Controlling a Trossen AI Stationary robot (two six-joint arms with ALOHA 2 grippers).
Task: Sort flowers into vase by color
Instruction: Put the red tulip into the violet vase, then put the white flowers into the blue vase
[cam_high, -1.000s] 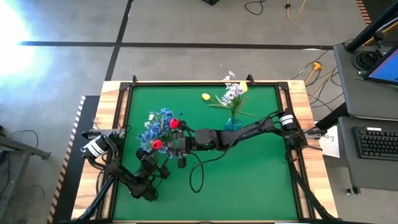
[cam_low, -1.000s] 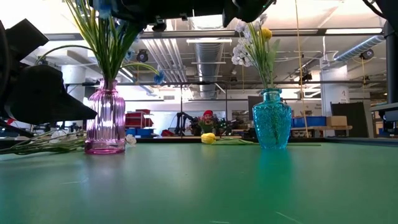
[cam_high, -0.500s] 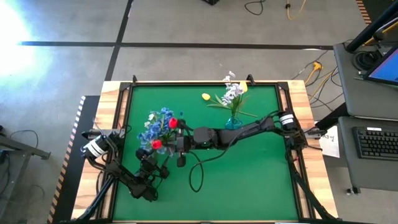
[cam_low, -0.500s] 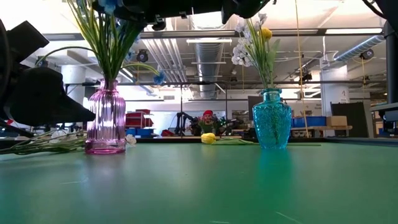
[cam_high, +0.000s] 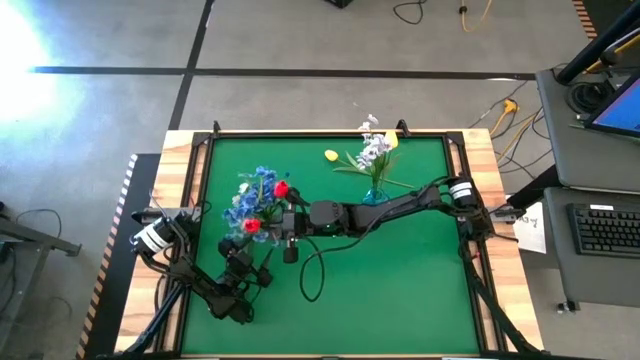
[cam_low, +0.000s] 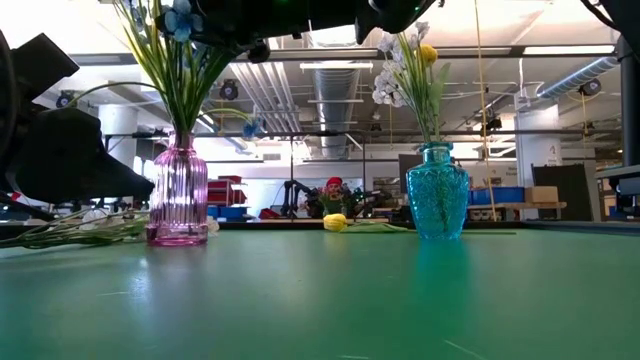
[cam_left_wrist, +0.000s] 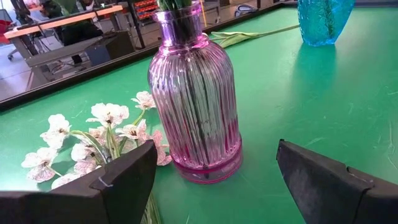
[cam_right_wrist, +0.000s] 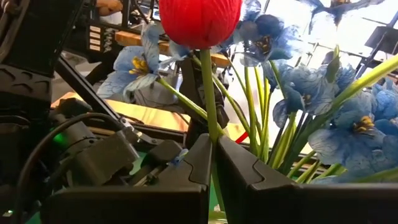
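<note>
Here, the parts as shown:

Table (cam_high: 400, 300): a green mat framed in wood, seen from above with both arms over its left half.

Pink vase (cam_low: 178, 195): stood upright on the mat's left side and held a bunch of blue flowers (cam_high: 247, 203) on green stems (cam_low: 180, 90).

Right gripper (cam_right_wrist: 212, 163): reached across from the right edge to the bunch above the pink vase; its fingers (cam_right_wrist: 186, 180) were shut on the thin stem of a red tulip (cam_right_wrist: 200, 22) — the bud stood directly above the fingertips, among the blue blooms.

Second red bud (cam_high: 251, 227): lay at the near edge of the same bunch in the high view, just beside the right gripper.

Left gripper (cam_left_wrist: 214, 171): waited low at the table's left side, its fingers (cam_left_wrist: 118, 177) spread wide on either side of the pink vase's base, holding nothing.

White flowers (cam_left_wrist: 93, 134): lay flat on the mat, touching or just beside the foot of the pink vase.

Blue vase (cam_low: 437, 190): stood upright toward the table's far right of centre, well apart from the pink one, holding white clusters (cam_low: 388, 85) and a yellow bud (cam_low: 428, 53).

Loose yellow tulip (cam_high: 331, 155): lay on the mat near the far edge — between the two vases in the low view.
</note>
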